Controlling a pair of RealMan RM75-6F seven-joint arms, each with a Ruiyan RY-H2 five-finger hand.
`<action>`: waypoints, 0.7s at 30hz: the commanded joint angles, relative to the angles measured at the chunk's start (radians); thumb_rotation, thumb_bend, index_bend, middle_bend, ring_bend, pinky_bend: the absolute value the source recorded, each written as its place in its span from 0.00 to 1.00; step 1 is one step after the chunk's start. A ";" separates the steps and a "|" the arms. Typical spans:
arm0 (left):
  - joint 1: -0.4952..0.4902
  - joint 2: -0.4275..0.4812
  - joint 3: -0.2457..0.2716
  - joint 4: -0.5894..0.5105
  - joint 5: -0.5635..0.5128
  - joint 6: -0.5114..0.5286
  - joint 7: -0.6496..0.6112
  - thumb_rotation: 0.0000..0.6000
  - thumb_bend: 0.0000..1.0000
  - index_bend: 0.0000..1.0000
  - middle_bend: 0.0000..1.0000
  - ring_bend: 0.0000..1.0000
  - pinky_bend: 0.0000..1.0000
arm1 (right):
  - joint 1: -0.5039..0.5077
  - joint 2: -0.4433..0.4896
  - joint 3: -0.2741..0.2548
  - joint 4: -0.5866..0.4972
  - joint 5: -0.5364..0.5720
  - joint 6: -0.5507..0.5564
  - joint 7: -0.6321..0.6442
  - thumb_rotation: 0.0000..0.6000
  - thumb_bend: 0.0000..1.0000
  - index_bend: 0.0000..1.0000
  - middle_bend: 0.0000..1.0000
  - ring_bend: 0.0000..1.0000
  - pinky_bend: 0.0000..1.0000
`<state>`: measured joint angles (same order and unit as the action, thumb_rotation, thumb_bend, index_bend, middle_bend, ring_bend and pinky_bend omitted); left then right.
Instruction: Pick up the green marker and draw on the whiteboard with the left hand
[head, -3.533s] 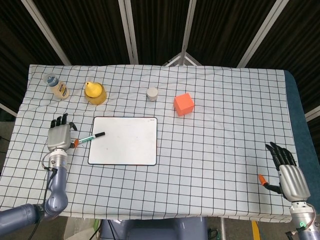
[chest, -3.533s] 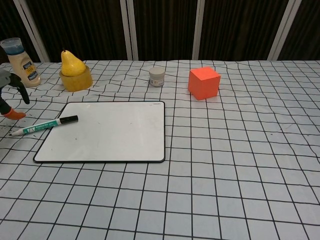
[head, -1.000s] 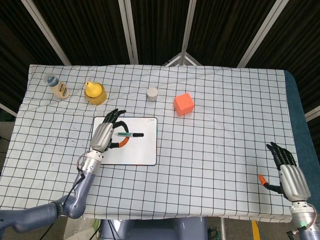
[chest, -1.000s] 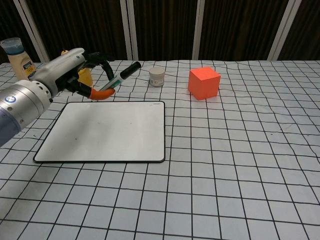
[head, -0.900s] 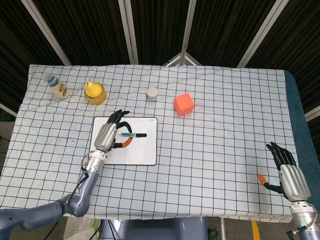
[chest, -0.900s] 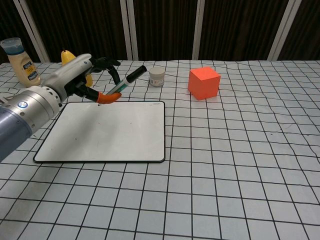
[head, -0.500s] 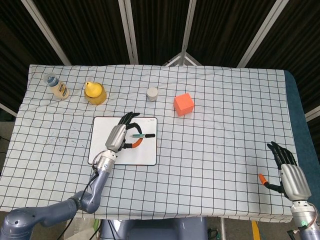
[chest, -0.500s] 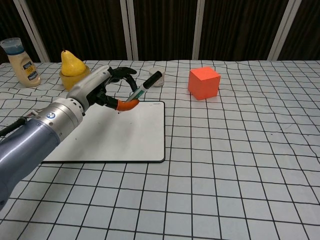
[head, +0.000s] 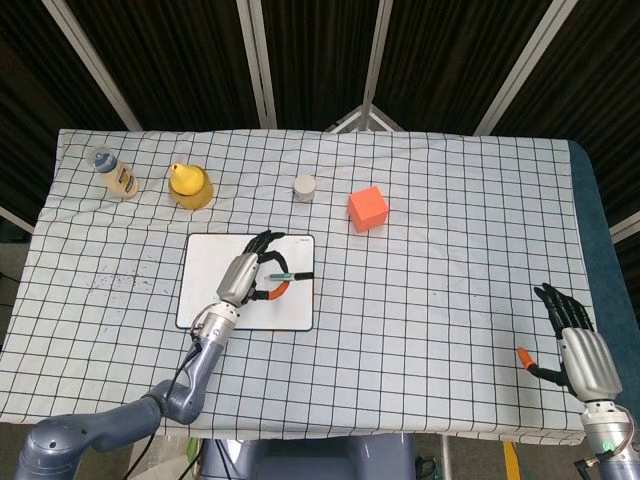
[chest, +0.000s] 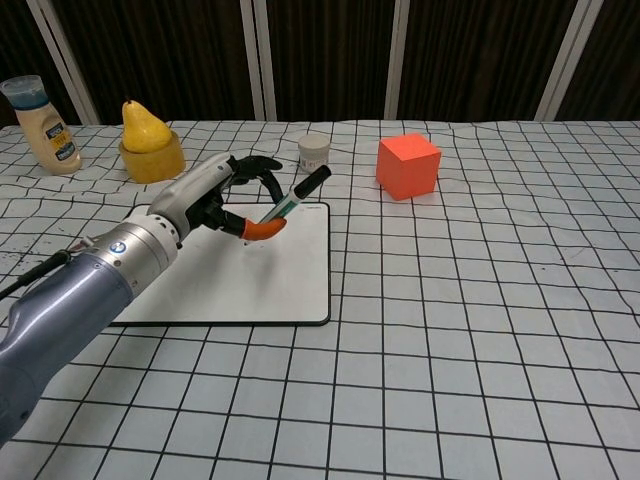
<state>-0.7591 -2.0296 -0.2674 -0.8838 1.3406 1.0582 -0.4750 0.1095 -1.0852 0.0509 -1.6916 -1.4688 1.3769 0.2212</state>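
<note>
Left hand (chest: 215, 200) up over the whiteboard (head: 205, 300), green marker (chest: 297, 197) in its grasp!

The fingers (head: 268, 243) are clenched around the green marker, pinned against the orange-tipped thumb, and the pen tilts with its black end pointing up and away, held above the whiteboard's right half on the checked counter (head: 430, 260). Over at the near corner, the right hand (head: 580, 355) rests near the counter's edge, fingers released and spread, holding nothing. Along the back: a yellow bowl (chest: 152, 158) with a yellow pear (chest: 141, 121) standing in it, a capped bottle (chest: 40, 125) to its left, a small white jar (chest: 314, 153), lid on, contents hidden, and an orange cube (chest: 408, 166).
</note>
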 joint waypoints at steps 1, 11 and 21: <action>-0.007 -0.003 -0.002 0.012 0.000 -0.009 -0.010 1.00 0.58 0.65 0.11 0.00 0.01 | 0.000 0.000 0.000 0.000 0.001 0.000 0.000 1.00 0.32 0.00 0.00 0.00 0.00; -0.023 -0.002 -0.001 0.064 -0.002 -0.061 -0.069 1.00 0.58 0.65 0.11 0.00 0.01 | 0.000 0.000 0.001 -0.003 0.011 -0.007 -0.005 1.00 0.32 0.00 0.00 0.00 0.00; -0.014 0.022 0.016 0.136 0.004 -0.095 -0.143 1.00 0.58 0.66 0.11 0.00 0.01 | 0.001 -0.001 0.004 -0.011 0.024 -0.015 -0.005 1.00 0.32 0.00 0.00 0.00 0.00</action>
<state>-0.7772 -2.0171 -0.2556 -0.7622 1.3409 0.9661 -0.6009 0.1104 -1.0867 0.0542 -1.7023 -1.4457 1.3633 0.2158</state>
